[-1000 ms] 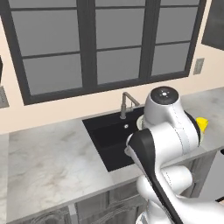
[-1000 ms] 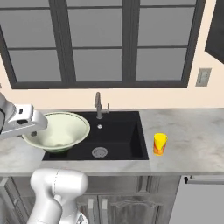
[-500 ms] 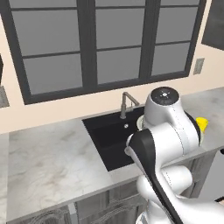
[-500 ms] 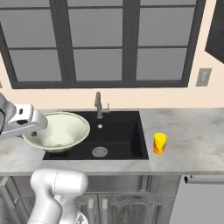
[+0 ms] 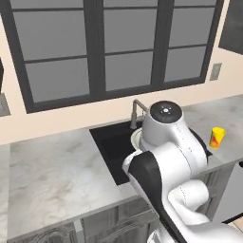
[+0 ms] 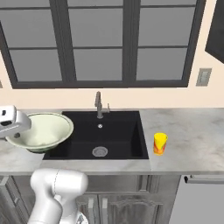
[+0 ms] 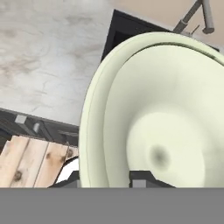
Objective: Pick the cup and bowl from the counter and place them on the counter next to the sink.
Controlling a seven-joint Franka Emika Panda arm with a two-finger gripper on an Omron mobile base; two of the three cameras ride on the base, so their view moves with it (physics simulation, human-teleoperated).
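Observation:
My gripper [image 7: 105, 178] is shut on the rim of the pale cream bowl [image 7: 162, 118], with one fingertip [image 7: 142, 177] inside the bowl and the other outside. In the right base view the bowl [image 6: 41, 131] hangs by the left edge of the black sink [image 6: 127, 144], and the gripper [image 6: 15, 133] holds its left rim. A sliver of the bowl [image 5: 136, 138] shows behind my arm in the left base view. The yellow cup [image 6: 160, 143] stands upright on the counter [image 6: 192, 144] just right of the sink, far from the gripper; the cup [image 5: 217, 137] stands clear of the arm.
A slim grey faucet [image 6: 99, 104] rises behind the sink. Marbled counter [image 5: 52, 175] stretches left of the basin, over dark cabinets. Dark-framed windows line the back wall, with an outlet [image 6: 203, 76] at the right. Wooden floor [image 7: 35, 162] lies below the counter's front edge.
The bowl and the gripper holding it have shifted a little to the left, toward the counter beside the sink. The cup has not moved.

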